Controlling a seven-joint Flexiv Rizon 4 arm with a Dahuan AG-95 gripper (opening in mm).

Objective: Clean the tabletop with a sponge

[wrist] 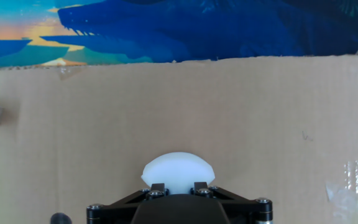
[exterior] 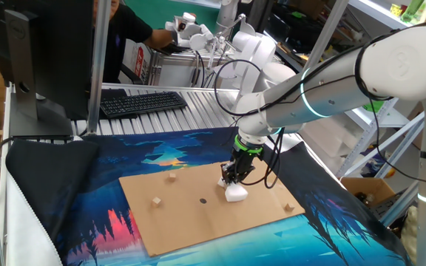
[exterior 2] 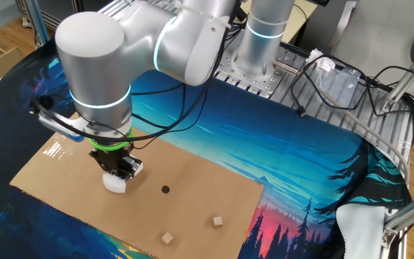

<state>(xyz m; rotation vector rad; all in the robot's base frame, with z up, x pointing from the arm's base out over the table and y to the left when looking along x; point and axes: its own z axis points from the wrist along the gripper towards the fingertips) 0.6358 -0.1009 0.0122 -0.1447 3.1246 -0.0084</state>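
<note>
- Blue-and-pink patterned cloth (exterior: 161,151) spread over the table, lying under everything else.
- White Flexiv arm (exterior 2: 99,43) bent down over the board, wrist pointing straight at it.
- Tan cardboard tabletop (exterior: 191,218) flat on the cloth; tape patch (exterior 2: 52,150) near its 9 o'clock edge in the other fixed view.
- Gripper (exterior: 233,177) closed on the sponge, fingers pinching its upper part, seen plainly in the hand view.
- White sponge (exterior: 235,194) pressed onto the cardboard at about 3 o'clock from the dark spot in one fixed view; bulging out ahead of the fingers (wrist: 158,188) in the hand view.
- Small tan cubes: (exterior: 171,176) at 11 o'clock from the spot, (exterior: 156,201) at 9 o'clock, (exterior: 288,207) near the right edge.
- Dark spot (exterior: 203,199) bare, just beside the sponge, not touching.
</note>
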